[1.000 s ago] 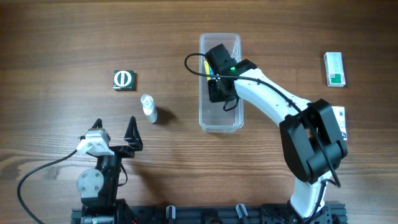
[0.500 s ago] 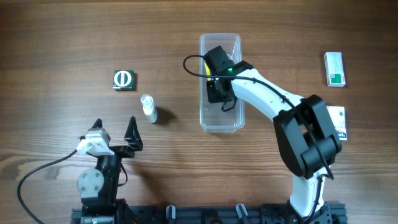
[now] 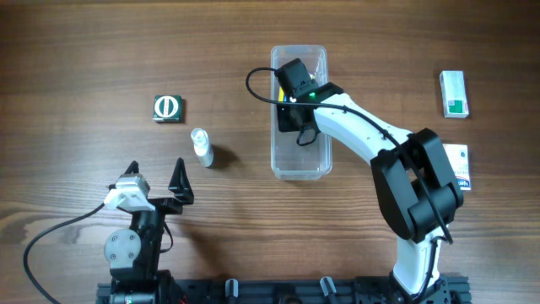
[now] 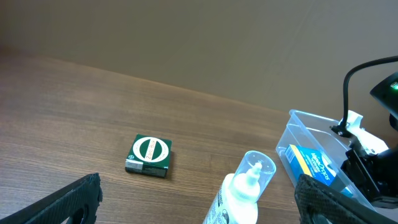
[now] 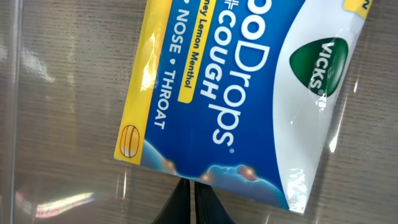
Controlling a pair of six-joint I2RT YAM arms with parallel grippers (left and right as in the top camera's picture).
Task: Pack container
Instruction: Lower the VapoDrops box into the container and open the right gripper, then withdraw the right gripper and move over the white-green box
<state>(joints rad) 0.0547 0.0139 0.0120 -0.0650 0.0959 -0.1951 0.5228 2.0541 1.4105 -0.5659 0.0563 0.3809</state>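
The container (image 3: 299, 165) sits in the middle of the table (image 3: 84, 51). My right tool (image 5: 194, 196) is down inside it, closed, with its tips together right at the edge of the blue bag (image 5: 249, 93). I cannot tell if it pinches the bag or just touches it. The bag lies flat on the bottom, so I think that one is packed. My left tool (image 3: 156, 171) is wide open and holds nothing, near my side of the table. Four things are not in yet: the green box (image 3: 168, 109) and the bottle (image 3: 202, 148) on the left, and two white boxes (image 3: 454, 93) on the right. So I think most of the packing is left.
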